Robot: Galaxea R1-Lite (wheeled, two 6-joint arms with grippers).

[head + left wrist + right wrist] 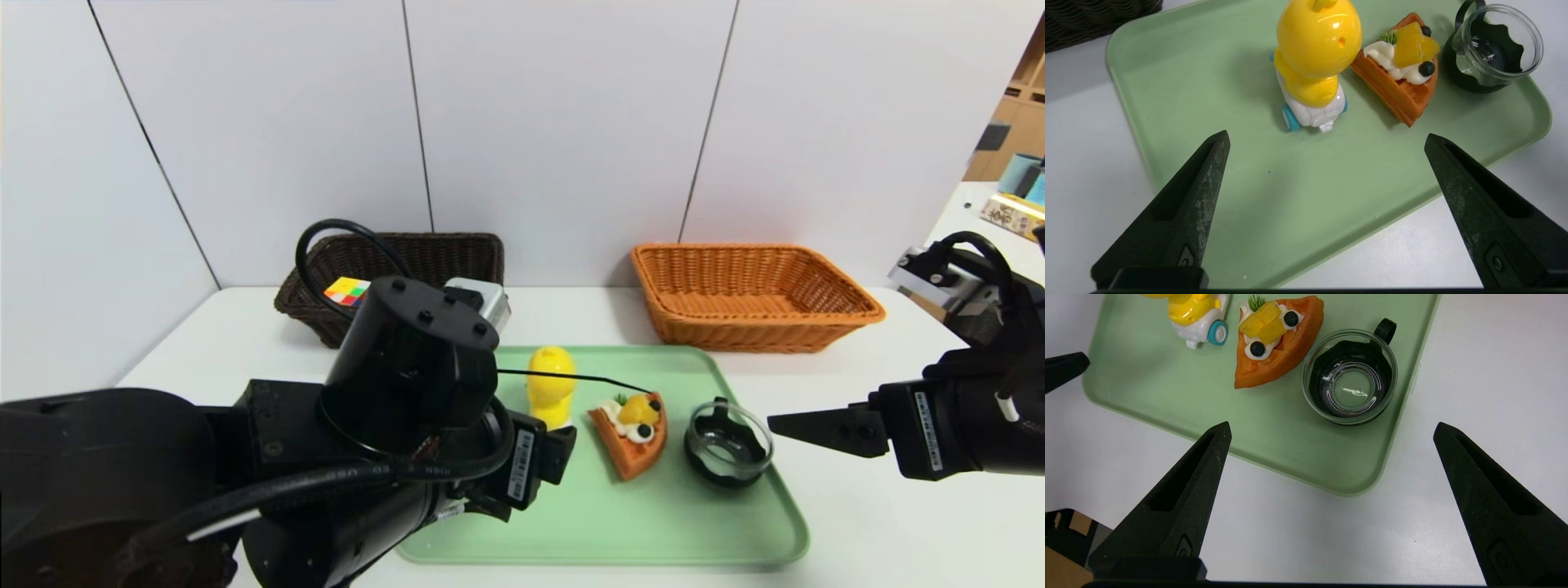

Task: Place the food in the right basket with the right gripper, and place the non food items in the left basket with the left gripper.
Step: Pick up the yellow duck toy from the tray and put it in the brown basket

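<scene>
On the white bench (857, 523) a green tray (620, 523) carries, left to right, a yellow toy (550, 395), a waffle slice (633, 435) just beside it, and a glass cup (728, 445). The left gripper (1327, 192) hovers over the tray's near left part, jaws wide open and empty. The right gripper (1331, 490) hangs over the bench right of the tray, jaws open, empty. The dark left basket (457, 253), far left, holds a colour cube (347, 291); the orange right basket (751, 296) stands far right.

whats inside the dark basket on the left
A multicoloured cube shows inside the dark basket, near its left end. The left arm covers the basket's front and part of its floor, so anything else there is hidden.
</scene>
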